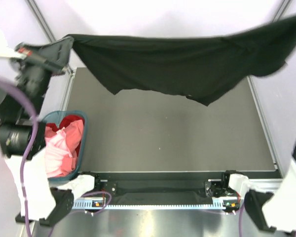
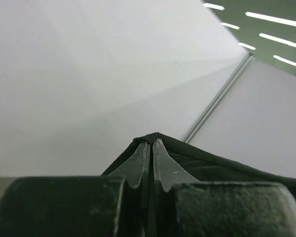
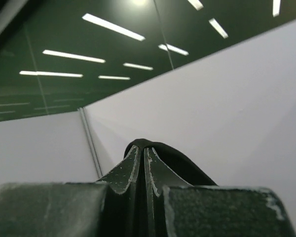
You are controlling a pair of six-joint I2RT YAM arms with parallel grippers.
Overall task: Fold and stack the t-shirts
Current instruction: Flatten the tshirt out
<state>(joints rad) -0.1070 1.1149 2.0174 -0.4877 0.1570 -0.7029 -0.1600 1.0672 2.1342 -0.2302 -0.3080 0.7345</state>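
- Nearest, beside the left arm's base, the round teal basket [image 1: 84, 143] stands at the left edge of the table [image 1: 177, 143]. The pink t-shirt [image 1: 56, 150] and the red t-shirt [image 1: 73, 121] lie crumpled inside it.
- Farther out, the black t-shirt [image 1: 177, 61] hangs spread wide in the air over the far part of the table, sagging toward its middle.
- At the shirt's left end, the left gripper [image 2: 151, 143] is pressed closed on a pinched fold of black fabric.
- At the far right, the right gripper [image 3: 142, 149] is clamped the same way — on the shirt's other end.
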